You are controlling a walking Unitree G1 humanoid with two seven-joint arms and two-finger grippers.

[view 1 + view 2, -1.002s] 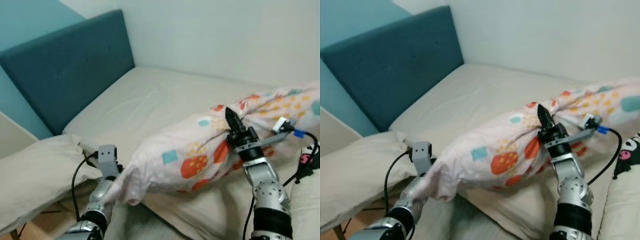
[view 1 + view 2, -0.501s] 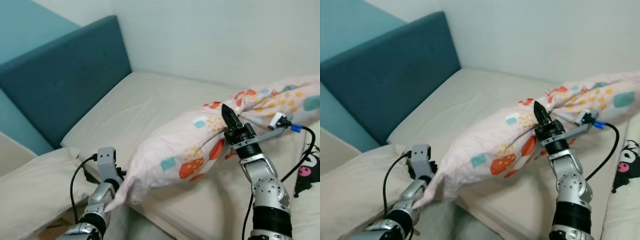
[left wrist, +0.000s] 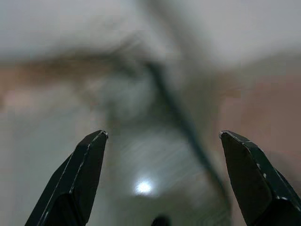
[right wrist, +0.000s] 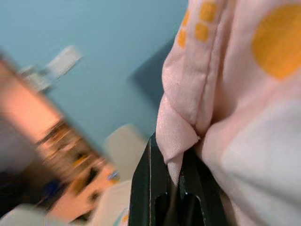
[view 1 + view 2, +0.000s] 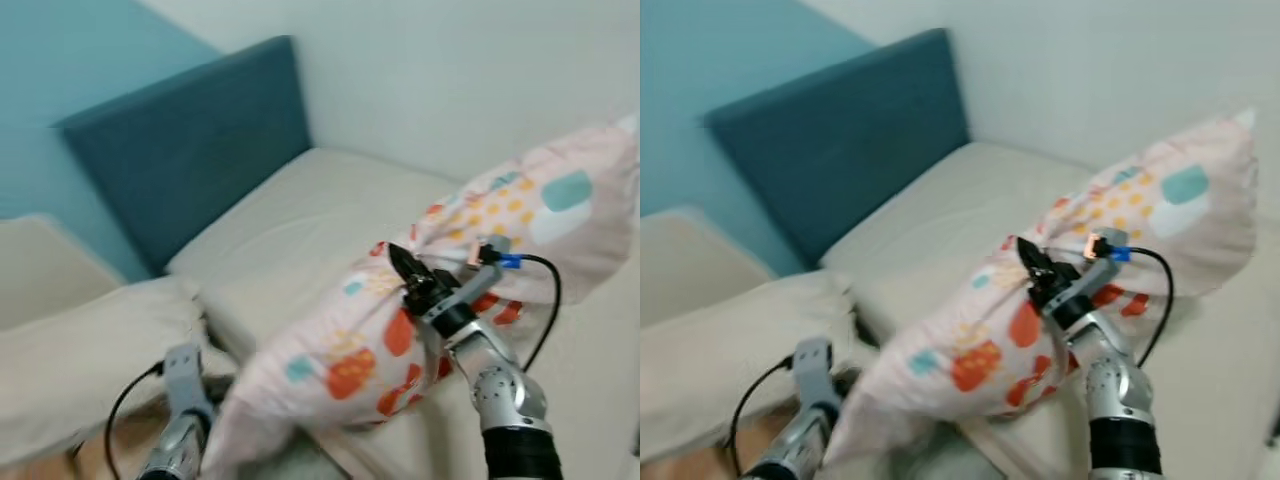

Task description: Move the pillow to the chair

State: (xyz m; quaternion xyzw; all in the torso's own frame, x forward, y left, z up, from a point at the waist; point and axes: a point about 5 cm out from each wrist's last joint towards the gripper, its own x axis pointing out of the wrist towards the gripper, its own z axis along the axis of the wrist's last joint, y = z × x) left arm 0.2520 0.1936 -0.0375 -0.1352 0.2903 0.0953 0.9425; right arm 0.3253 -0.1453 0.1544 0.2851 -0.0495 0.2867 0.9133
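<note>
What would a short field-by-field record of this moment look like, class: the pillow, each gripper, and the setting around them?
pillow: pink patterned pillow, lifted off the mattress, hanging slanted with its low end toward the robot's left
right gripper: right gripper pinching a fold of the pillow's cover, fingers closed on fabric in the right wrist view
left gripper: left gripper open, nothing between its fingers; that arm is low by the pillow's lower corner
bed: beige mattress with a dark blue headboard
other bedding: cream pillow on the robot's left
chair: pale chair back visible at the left, behind the cream pillow
</note>
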